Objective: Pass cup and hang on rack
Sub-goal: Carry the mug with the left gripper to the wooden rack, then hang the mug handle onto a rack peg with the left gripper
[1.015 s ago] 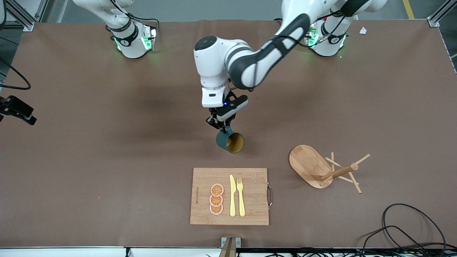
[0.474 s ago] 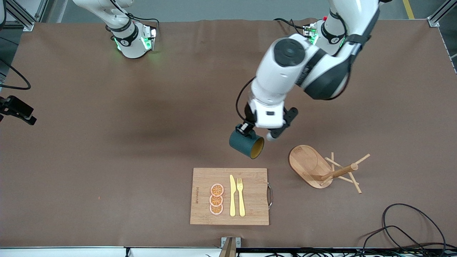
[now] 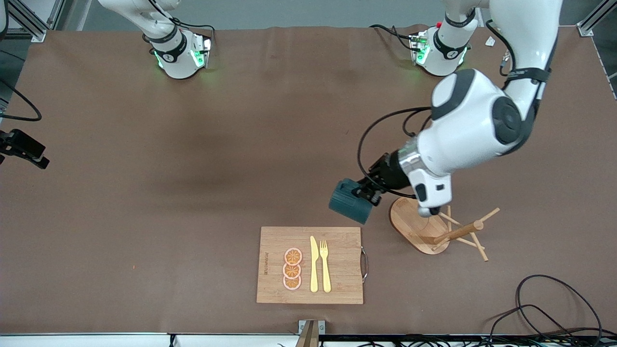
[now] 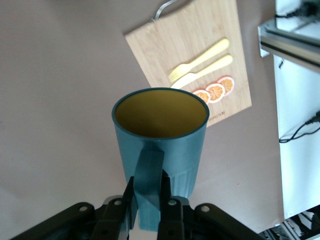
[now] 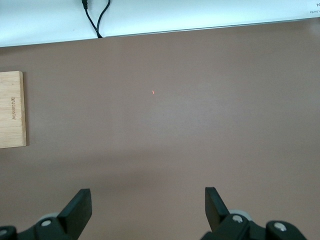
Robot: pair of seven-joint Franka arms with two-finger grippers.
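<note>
The dark teal ribbed cup (image 3: 348,202) hangs in the air on its side, its mouth turned away from the front camera. My left gripper (image 3: 368,193) is shut on its loop handle, over the table beside the rack's oval base. In the left wrist view the cup (image 4: 160,135) shows its mustard inside, and the left gripper (image 4: 149,192) pinches the handle between both fingers. The wooden rack (image 3: 418,226) stands toward the left arm's end, its post and thin pegs bare. My right gripper (image 5: 146,200) is open over bare table, holding nothing.
A bamboo cutting board (image 3: 337,260) with orange slices, a yellow knife and a fork lies nearer the front camera than the cup. A black cable (image 3: 544,303) loops at the table corner near the rack. Brown mat covers the table.
My left arm has swung the cup from over the table's middle toward the rack, and the cup's mouth has turned away from the front camera. The grip has stayed shut.
</note>
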